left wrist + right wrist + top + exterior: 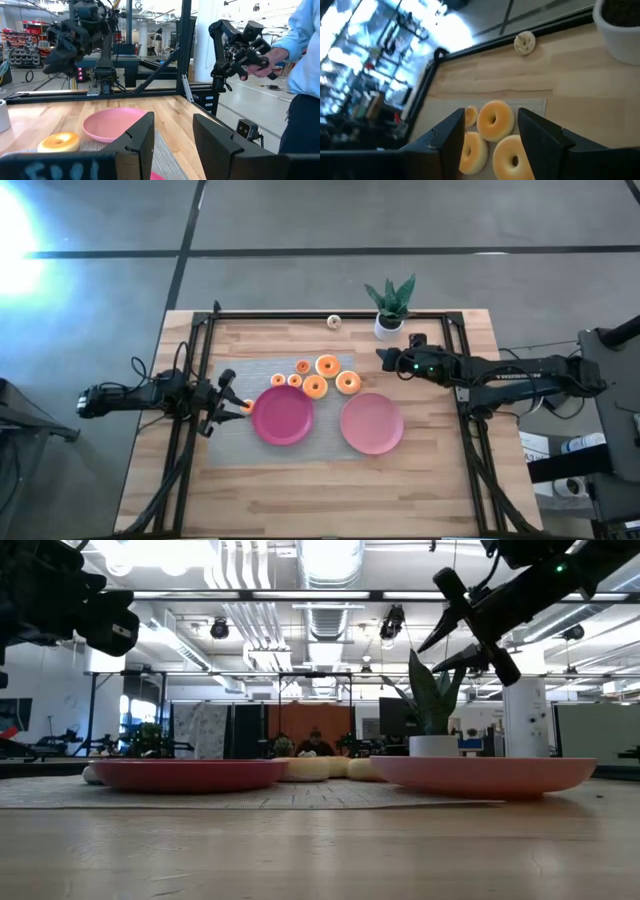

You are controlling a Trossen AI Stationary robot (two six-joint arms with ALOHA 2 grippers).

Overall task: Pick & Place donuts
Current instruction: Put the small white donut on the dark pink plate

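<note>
Several donuts (318, 376), orange-tan rings in two sizes, lie flat in a cluster on a grey mat (300, 442), just beyond a magenta plate (283, 418) and a pink plate (372, 424). My right gripper (385, 358) hangs open above the table, to the right of the cluster and beyond the pink plate. In its wrist view the donuts (495, 121) show past its fingers (491, 114). My left gripper (235, 405) waits open and level at the magenta plate's left edge. In its wrist view, one donut (59, 142) and the pink plate (112, 125) show.
A potted plant (390, 305) stands at the far edge, close to my right gripper. A small round piece (334, 321) lies by the black frame rail (330, 314) there. Bare wood (320, 495) stretches toward the near edge. A person (300, 60) stands beyond the table.
</note>
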